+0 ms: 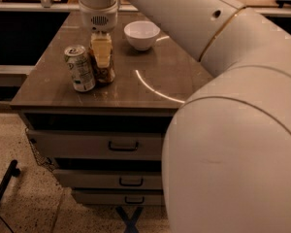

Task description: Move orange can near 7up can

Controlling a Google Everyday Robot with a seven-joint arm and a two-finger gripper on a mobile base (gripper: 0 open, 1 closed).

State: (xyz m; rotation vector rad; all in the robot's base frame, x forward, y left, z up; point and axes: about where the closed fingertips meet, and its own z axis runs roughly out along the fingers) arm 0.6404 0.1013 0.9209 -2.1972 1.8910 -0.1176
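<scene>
The 7up can [80, 68], whitish green with a silver top, stands upright on the left part of the brown table top [150, 89]. The orange can [105, 73] stands right beside it on its right, touching or almost touching. Only its lower coppery part with dark markings shows. My gripper [102, 57] comes straight down from above onto the orange can and covers its top and front. The can's base looks to rest on the table.
A white bowl [141, 34] sits behind and to the right of the cans. My large white arm [223, 106] fills the right of the view. The table has drawers [123, 146] below its front edge. A counter runs along the back.
</scene>
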